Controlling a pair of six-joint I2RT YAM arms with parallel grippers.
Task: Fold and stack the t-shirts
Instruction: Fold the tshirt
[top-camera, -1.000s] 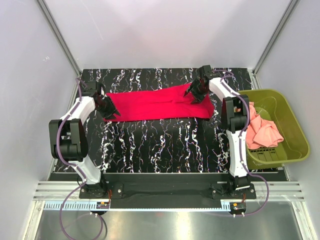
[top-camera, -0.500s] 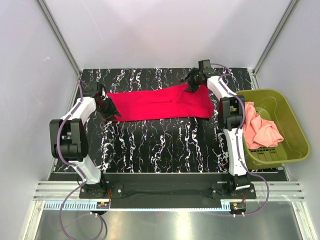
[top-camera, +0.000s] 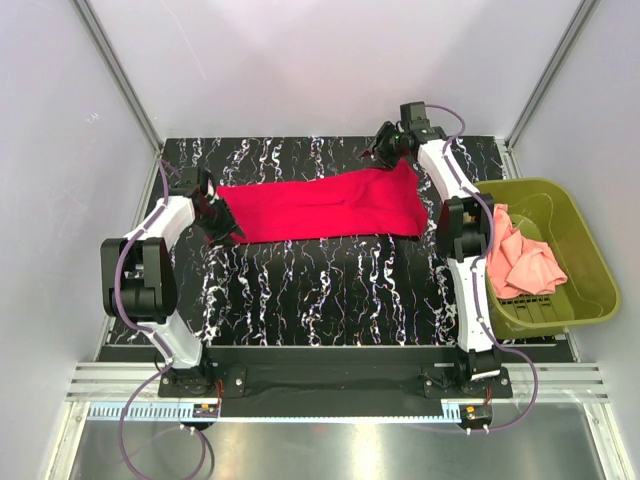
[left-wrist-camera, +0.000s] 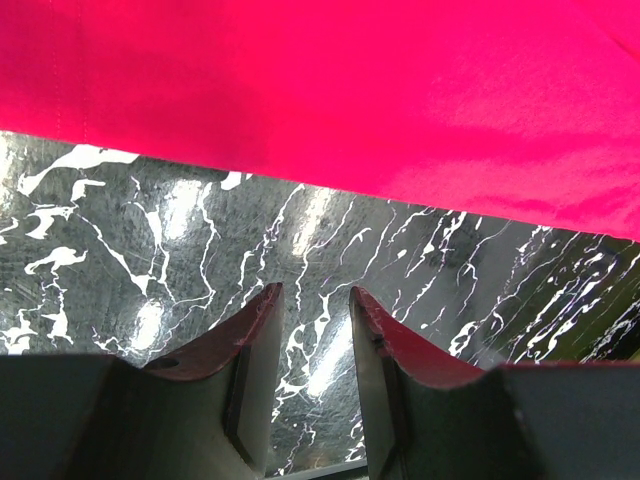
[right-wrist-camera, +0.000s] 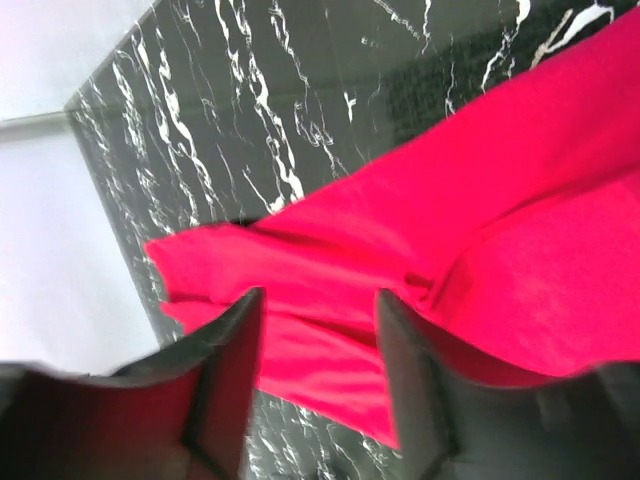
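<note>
The crimson red t-shirt lies as a long folded strip across the middle of the marbled table. My left gripper is at the strip's left end. In the left wrist view it stands open over bare table, and the red t-shirt's edge is just ahead of the fingertips. My right gripper hovers at the shirt's far right corner. Its jaws stand open, with the red t-shirt below and nothing held. The salmon-pink t-shirt lies crumpled in the basket.
An olive-green plastic basket sits off the table's right edge, beside the right arm. White walls close in the far side and both flanks. Bare marbled table stretches between the shirt and the arm bases.
My right gripper has lifted off the shirt's right end and moved toward the far edge, its jaws narrowing slightly. The left arm and the shirt's left end have stayed put.
</note>
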